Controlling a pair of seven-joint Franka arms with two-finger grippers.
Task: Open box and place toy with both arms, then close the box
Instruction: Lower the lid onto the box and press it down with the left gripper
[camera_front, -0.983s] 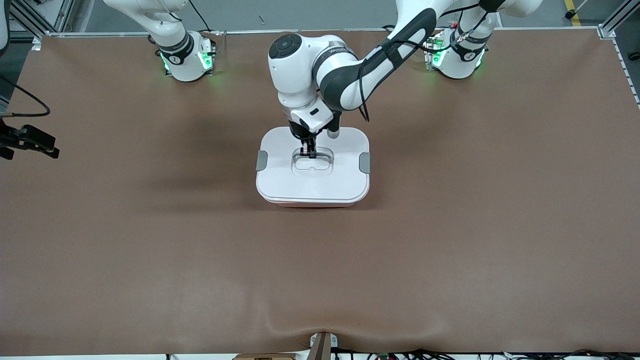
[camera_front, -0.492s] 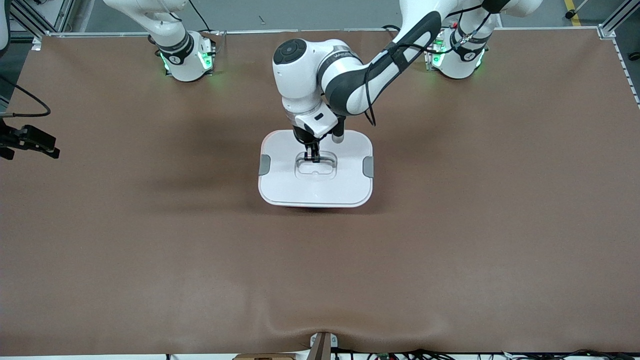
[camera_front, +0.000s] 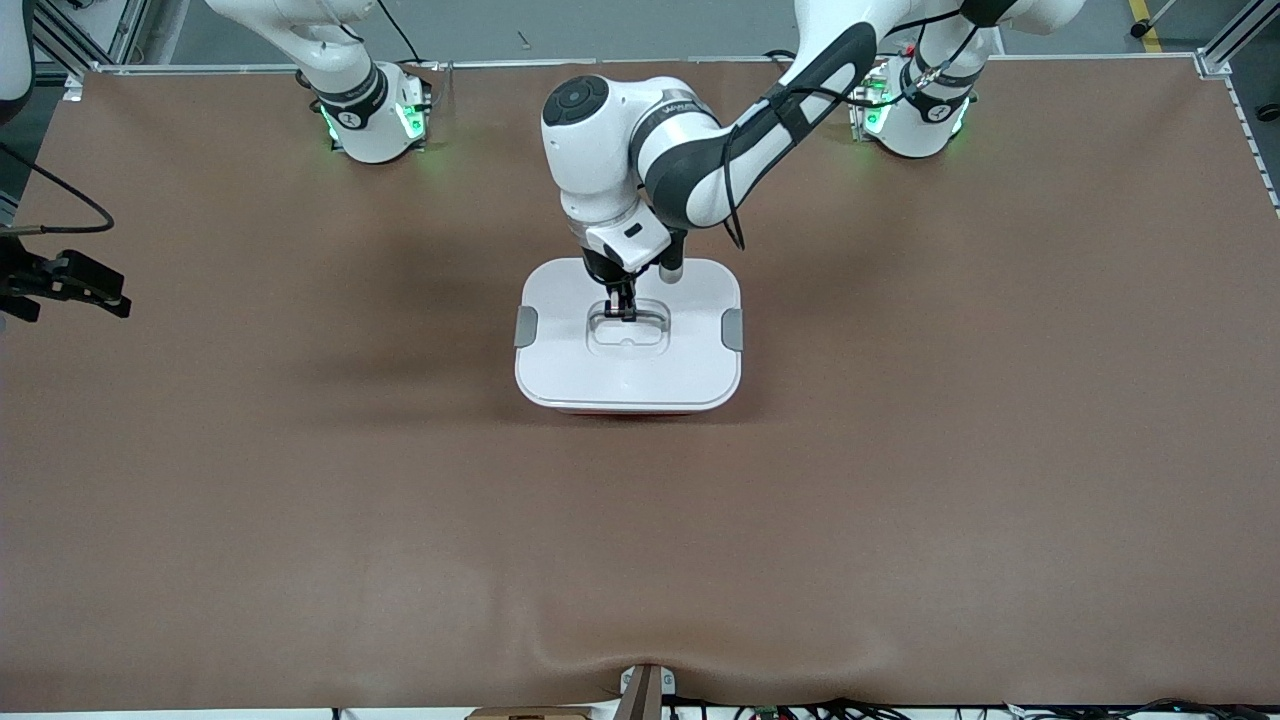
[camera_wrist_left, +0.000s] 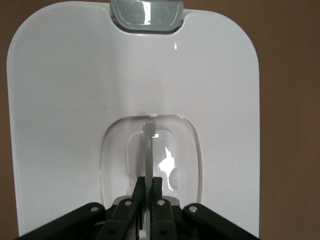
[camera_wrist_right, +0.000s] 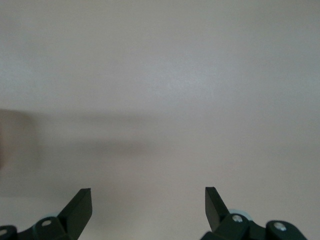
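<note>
Brown matting covers the counter (camera_front: 300, 520) from edge to edge, and from my screen almost nothing else sits on it. I see the box (camera_front: 628, 340) alone near the middle, slightly toward 12 o'clock, where the two arm bases stand with green lights glowing. At the 6 o'clock edge a small bracket (camera_front: 643, 690) pokes over a ripple in the matting, with loose cables along that rim. At 9 o'clock the right claw hangs just inside the counter's edge. Nothing lies between the box and any edge, so I have open room all around it, most of it toward 6 o'clock. What does crowd the box is the left arm itself, whose wrist and elbow cover the lid's 12 o'clock edge. The left claw (camera_front: 622, 312) reaches straight down into the recess at the lid's centre, and in its wrist view I see the fingers (camera_wrist_left: 140, 187) pressed together on the clear handle (camera_wrist_left: 148, 150), a thin upright strip between them. The lid (camera_wrist_left: 60, 100) is white, smooth and rounded at the corners, sitting flat on the tub, with a grey clip (camera_wrist_left: 146, 15) at each short end and a thin band of pink showing under its 6 o'clock edge. The right claw (camera_wrist_right: 148, 202) waits with its fingers spread wide over a plain pale surface; I see it at 9 o'clock in the front view.
</note>
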